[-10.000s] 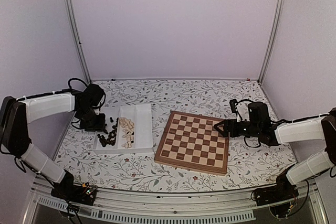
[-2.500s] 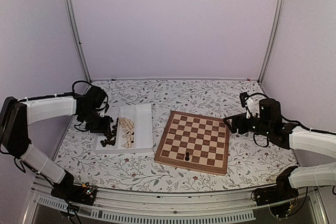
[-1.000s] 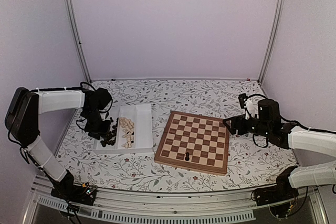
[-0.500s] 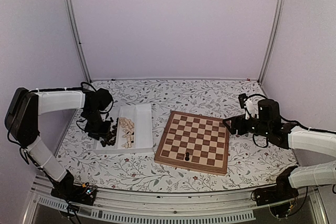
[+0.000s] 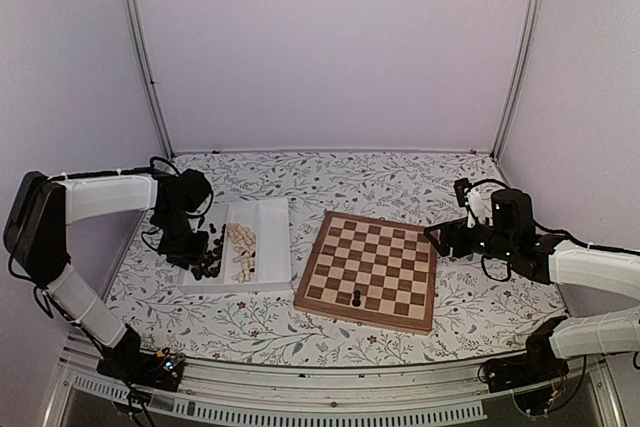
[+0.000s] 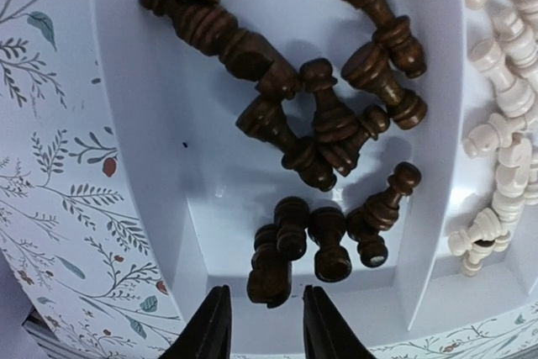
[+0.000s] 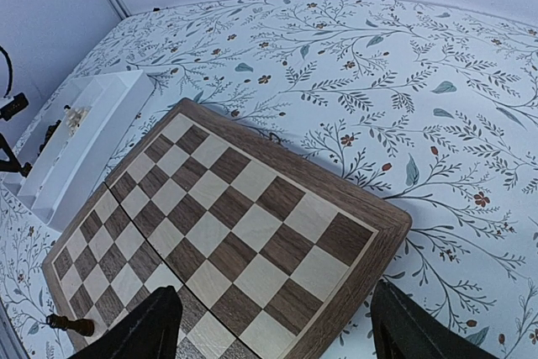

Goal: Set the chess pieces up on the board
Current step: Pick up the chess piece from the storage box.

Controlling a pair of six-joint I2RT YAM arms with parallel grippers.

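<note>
Left wrist: a dark piece (image 6: 271, 271) is straddled by the left gripper (image 6: 266, 293), jaws parted. The right gripper (image 7: 275, 292) is held spread beside the board (image 7: 244, 216).

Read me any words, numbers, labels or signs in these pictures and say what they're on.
None can be read in any view. The board has no letters or numbers on its border, the white tray is unmarked, and the tablecloth shows only leaves and flowers.

Bare walls (image 5: 330, 47) and aluminium posts (image 5: 143, 47) suggest a lab
</note>
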